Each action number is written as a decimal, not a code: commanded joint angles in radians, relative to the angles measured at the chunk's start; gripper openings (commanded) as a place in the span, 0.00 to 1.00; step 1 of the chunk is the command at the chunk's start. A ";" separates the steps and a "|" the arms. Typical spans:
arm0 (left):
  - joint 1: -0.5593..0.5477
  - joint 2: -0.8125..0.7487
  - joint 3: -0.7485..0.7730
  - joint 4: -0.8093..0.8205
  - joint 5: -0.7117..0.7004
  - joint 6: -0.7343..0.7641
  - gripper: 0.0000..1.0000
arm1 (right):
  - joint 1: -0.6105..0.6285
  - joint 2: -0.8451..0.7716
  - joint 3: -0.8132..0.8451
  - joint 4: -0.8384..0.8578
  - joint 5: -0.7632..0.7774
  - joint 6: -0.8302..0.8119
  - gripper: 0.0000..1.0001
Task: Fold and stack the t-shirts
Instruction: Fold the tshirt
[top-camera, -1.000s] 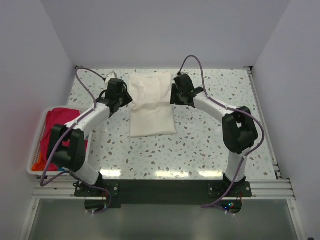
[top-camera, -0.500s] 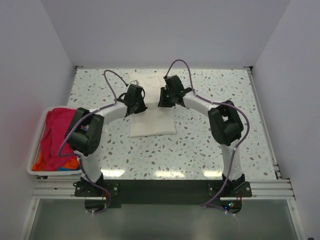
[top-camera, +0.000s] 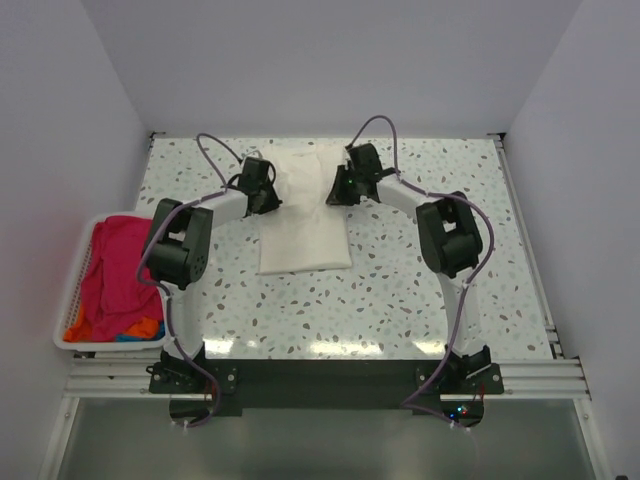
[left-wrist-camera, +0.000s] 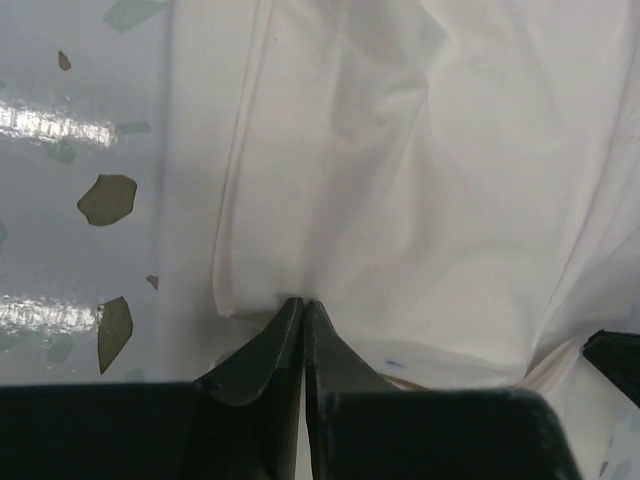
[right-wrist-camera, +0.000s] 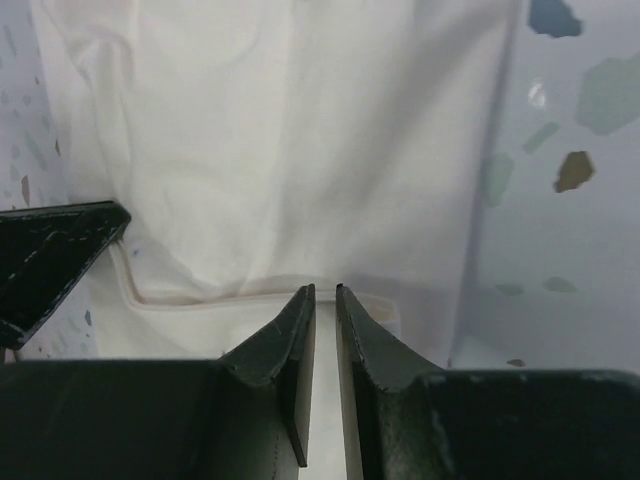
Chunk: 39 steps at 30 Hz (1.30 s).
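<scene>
Toward the far edge of the table (top-camera: 400, 300), midway across: the white t-shirt (top-camera: 305, 235), already narrowed to a long panel running toward the near edge. Half spread at the panel's left and right borders a second back, both pairs of fingers; now drawn inward over its middle, the left closed and the right nearly so.

On the left gripper (left-wrist-camera: 302, 305), seen from its own wrist: fingertips pressed together, a thin lip of white cloth nipped at the tips, right on the shirt's left border. On the right gripper (right-wrist-camera: 325, 295): only a slim slit between the fingers, white fabric showing within it, so by the look of it pinching the shirt too, beside a seamed edge.

Between the two, from above: far end of the shirt bunched and narrower than a second ago, when it spread about as wide as the near part.

Means, most likely, that the grasp for the next fold is made: middle taken at two points, ready to be lifted and carried toward the near edge. Calls for an even lift, since so thin a pinch on soft cloth can slip on one side and skew the fold.

Along the left edge of the table, well apart from all this: the white basket (top-camera: 68, 300), holding the magenta t-shirt (top-camera: 115, 265) and a bit of the orange t-shirt (top-camera: 148, 327), crumpled and not yet folded. Leaves most of the stacking undone.
</scene>
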 joint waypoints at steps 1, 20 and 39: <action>0.002 0.022 -0.001 -0.025 0.004 0.014 0.09 | -0.032 0.003 -0.048 0.064 -0.042 0.035 0.18; -0.007 -0.248 0.009 0.050 0.051 0.086 0.46 | -0.038 -0.182 -0.069 0.132 -0.140 0.052 0.19; -0.050 -0.024 -0.074 0.184 0.247 0.008 0.05 | 0.052 0.060 -0.015 0.256 -0.263 0.161 0.15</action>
